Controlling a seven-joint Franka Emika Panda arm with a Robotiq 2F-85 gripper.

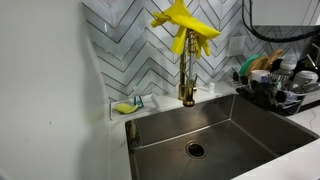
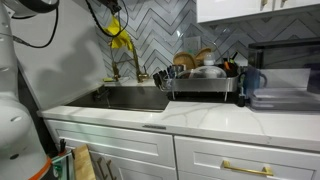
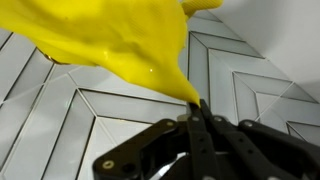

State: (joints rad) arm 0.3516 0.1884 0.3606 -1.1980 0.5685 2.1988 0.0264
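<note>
We see the hand (image 3: 200,118) in the wrist view with its two fingers pressed together, pinching one thin tip of a yellow rubber glove (image 3: 110,40). The pinch sits at the very end of the fingers. From there the glove widens straight away from the hand, ahead of the fingertips and off to the upper left of that view, so its long axis runs outward from the grip rather than across it.

Beyond the glove, the hand faces the herringbone tile backsplash (image 3: 100,130), which fills the rest of the wrist picture.

In both exterior views the glove (image 1: 185,25) (image 2: 120,35) hangs high in front of those tiles. Its empty fingers hang downward, and its bulk droops below the hand. The hand itself is hard to pick out there.

Directly under the glove stands the brass faucet (image 1: 188,75) (image 2: 115,70). The glove is draped over the faucet's top, and its lower parts hang well below it.

Below that lies the steel sink (image 1: 250,125), and farther to the side, well apart from the hand, a loaded dish rack (image 1: 280,90) (image 2: 205,80) rests on the tabletop (image 2: 220,118).
</note>
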